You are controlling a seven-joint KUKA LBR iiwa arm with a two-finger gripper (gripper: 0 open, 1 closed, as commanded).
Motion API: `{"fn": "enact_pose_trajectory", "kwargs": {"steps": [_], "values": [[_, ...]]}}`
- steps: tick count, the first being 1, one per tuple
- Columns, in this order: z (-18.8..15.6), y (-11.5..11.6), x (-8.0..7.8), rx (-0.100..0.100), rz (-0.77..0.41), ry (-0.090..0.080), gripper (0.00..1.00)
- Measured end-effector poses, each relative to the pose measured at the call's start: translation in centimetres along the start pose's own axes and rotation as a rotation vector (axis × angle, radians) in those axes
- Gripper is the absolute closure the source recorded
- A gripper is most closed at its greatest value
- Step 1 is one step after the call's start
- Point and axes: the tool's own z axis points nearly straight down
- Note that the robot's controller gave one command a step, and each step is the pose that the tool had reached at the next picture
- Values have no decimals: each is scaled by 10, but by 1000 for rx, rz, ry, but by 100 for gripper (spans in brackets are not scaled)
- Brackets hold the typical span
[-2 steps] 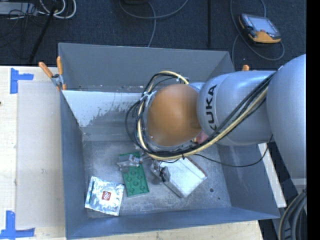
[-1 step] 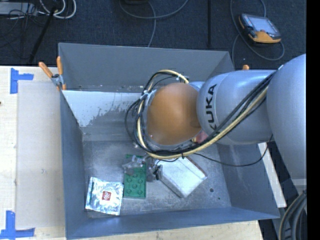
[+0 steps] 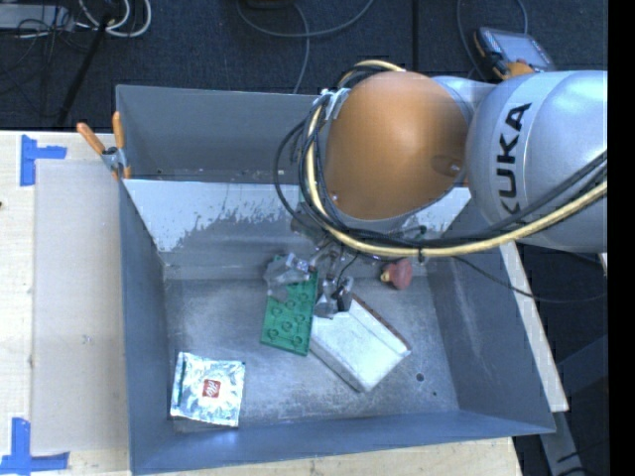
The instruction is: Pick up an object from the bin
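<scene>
Front left of the bin (image 3: 149,296): a silver foil packet (image 3: 208,389) with a small red logo lies flat on the floor, alone, well apart from everything else.

Mid-floor: a green studded building plate (image 3: 289,317), rectangular, with its long axis running front to back and leaning slightly left at the near end. Just right of it is a white flat block (image 3: 362,353) with a dark brown strip along its far right edge, lying diagonally. The plate's right edge touches or overlaps the block's left corner; cannot tell which.

Behind those: the gripper (image 3: 322,278) is down near the floor at the centre of the bin, right at the green plate's far end and over the block's far corner. Cannot tell whether it is open, closed or gripping the plate; the metal parts there are a dark clutter.

Right of the gripper: a small reddish-pink object (image 3: 400,274) near the right wall, shape unclear.

Farthest: the orange cover (image 3: 392,147) on the wrist, with the grey arm (image 3: 541,157) coming in from the right.
</scene>
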Motion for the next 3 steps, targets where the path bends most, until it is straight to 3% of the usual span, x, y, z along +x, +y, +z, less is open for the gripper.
{"fn": "enact_pose_trajectory", "kwargs": {"steps": [1, 2, 3], "values": [[5, 1, 1, -7, 4, 5, 0], [124, 33, 15, -16, 17, 13, 0], [175, 29, 21, -14, -354, 8, 0]]}}
